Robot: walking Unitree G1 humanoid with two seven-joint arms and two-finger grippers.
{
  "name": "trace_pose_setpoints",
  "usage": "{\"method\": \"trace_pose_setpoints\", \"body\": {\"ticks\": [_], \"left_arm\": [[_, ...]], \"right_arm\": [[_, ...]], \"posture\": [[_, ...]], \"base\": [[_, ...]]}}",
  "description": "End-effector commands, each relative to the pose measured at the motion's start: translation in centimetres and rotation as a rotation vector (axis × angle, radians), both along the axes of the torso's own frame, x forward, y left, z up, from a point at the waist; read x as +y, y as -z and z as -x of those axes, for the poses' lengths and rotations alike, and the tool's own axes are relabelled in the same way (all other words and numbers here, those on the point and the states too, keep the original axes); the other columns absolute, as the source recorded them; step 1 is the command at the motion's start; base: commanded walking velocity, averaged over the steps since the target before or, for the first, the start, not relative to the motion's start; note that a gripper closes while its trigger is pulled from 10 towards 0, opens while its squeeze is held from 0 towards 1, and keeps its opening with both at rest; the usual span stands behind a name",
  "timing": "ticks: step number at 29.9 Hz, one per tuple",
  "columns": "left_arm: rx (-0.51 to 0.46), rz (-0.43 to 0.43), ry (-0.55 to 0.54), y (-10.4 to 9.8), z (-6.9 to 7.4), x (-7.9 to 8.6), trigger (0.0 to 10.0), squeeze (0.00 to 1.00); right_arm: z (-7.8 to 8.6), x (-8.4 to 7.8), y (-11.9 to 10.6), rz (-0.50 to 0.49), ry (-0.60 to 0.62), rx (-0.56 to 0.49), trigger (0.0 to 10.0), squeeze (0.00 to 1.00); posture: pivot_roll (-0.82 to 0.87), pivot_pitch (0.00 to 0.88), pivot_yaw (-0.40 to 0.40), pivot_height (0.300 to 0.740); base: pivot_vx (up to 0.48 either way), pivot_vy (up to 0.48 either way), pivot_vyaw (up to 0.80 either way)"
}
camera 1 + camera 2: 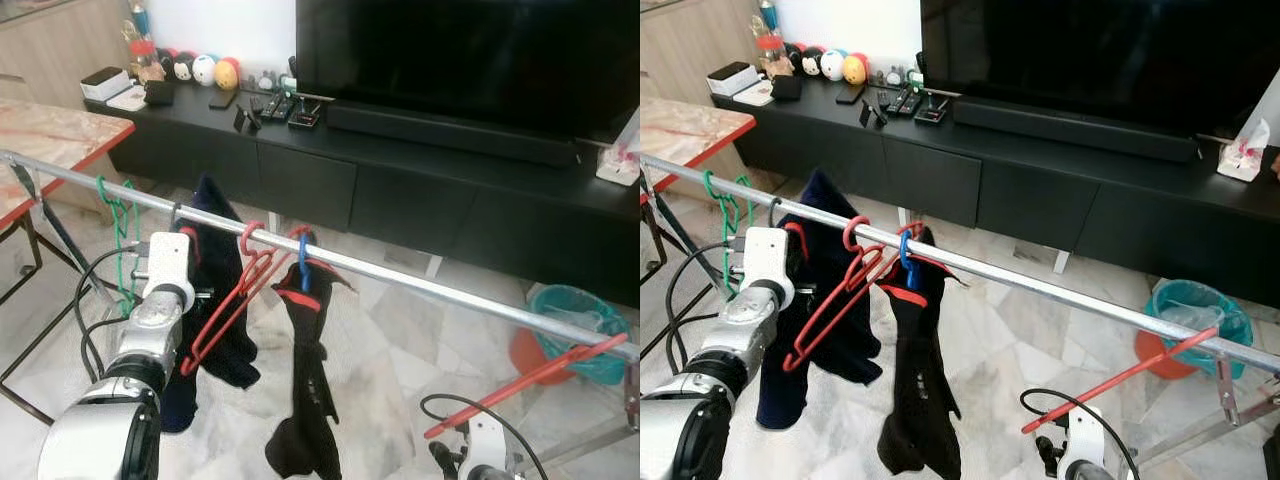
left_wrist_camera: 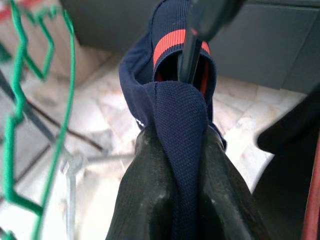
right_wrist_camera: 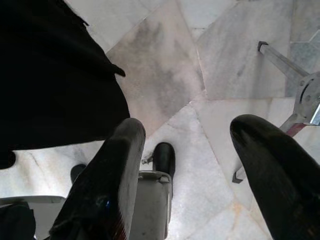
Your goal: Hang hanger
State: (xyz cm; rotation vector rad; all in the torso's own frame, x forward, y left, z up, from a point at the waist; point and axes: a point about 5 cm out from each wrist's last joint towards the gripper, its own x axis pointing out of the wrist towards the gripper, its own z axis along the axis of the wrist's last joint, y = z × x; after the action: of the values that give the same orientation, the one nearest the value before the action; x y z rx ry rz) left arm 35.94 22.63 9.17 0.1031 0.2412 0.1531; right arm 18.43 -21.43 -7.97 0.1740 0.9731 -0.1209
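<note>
A black TV [image 1: 470, 50] stands on a long black cabinet [image 1: 400, 170] across the back, with remotes [image 1: 275, 105] and small toys [image 1: 200, 68] on its left end. A marble-topped table [image 1: 50, 140] with a red edge sits at the left. A silver rail [image 1: 400, 278] crosses the room, sloping down to the right above the marble floor [image 1: 390, 350]. A teal bin [image 1: 578, 320] stands on the floor at the right.

On the rail hang a green hanger [image 1: 120, 240], a navy garment [image 1: 210, 300] with a red stripe, an empty red hanger [image 1: 235, 300] and a black garment [image 1: 305, 400] on a blue hook [image 1: 303, 262]. A second red hanger [image 1: 530, 378] leans against the rail's right end.

The left gripper [image 2: 175, 165] is raised beside the rail, its fingers [image 2: 145, 200] pinched on a fold of the navy garment. The right gripper [image 3: 192, 170] hangs low over the floor, its fingers [image 3: 110, 180] spread apart and holding nothing.
</note>
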Motion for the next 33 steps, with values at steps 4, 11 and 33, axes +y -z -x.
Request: {"method": "trace_pose_setpoints", "body": {"ticks": [4, 11, 33], "left_arm": [[0.048, -0.018, -0.008, 0.8, 0.6, 0.8, 10.0, 0.0], [0.067, -0.034, 0.03, 2.0, 1.4, 0.6, 10.0, 0.0], [-0.092, -0.001, 0.172, -1.5, -1.0, -2.3, 10.0, 0.0]], "right_arm": [[-0.1, -0.2, -0.1, 0.002, 0.001, -0.001, 10.0, 0.0], [0.0, -0.2, 0.0, 0.001, 0.001, 0.002, 10.0, 0.0], [1.4, -1.3, 0.3, 0.028, 0.027, 0.026, 10.0, 0.0]], "posture": [[0.03, 0.0, -0.022, 0.74], [0.03, 0.0, -0.02, 0.74], [-0.08, 0.0, -0.009, 0.74]], "base": [[0.0, 0.0, 0.0], [0.0, 0.0, 0.0], [0.0, 0.0, 0.0]]}}
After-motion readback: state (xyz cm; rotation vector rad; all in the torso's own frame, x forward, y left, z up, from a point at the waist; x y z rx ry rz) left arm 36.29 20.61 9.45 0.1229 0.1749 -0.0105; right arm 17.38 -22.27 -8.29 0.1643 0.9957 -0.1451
